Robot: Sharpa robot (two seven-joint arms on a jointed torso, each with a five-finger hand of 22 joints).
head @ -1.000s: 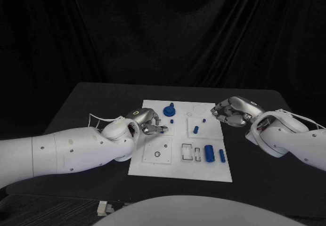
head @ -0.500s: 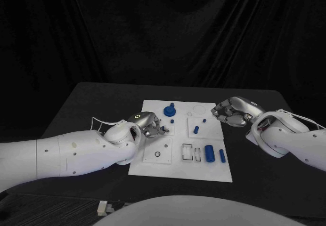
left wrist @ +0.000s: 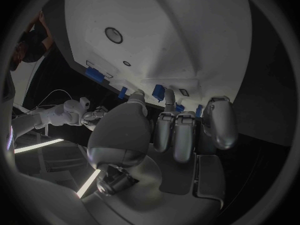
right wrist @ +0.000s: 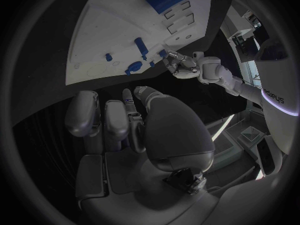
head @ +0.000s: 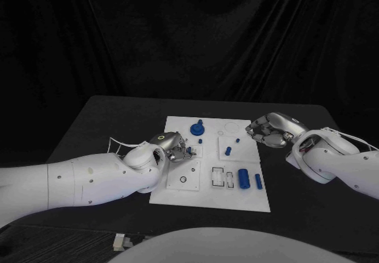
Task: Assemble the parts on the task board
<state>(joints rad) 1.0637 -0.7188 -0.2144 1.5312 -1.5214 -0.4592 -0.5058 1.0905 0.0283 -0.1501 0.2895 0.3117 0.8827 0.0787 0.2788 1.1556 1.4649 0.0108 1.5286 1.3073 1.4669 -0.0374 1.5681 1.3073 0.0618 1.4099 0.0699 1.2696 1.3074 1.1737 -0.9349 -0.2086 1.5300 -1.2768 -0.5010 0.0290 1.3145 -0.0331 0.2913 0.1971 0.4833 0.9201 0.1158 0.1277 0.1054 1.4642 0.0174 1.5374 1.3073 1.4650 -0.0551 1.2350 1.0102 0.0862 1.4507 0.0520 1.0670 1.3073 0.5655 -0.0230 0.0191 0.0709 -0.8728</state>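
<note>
Left hand (head: 175, 148) over task board (head: 212, 193) left edge, fingers curled, grip on anything unclear; blue part (left wrist: 159, 92) just beyond fingertips (left wrist: 164, 135) in wrist view. Right hand (head: 271, 130) curled empty beside board.

Blue parts (head: 244, 179) and left hand (head: 177, 148) crowd the task board (head: 237, 200).

Black curtain (head: 189, 49) behind black table (head: 118, 118)
</note>
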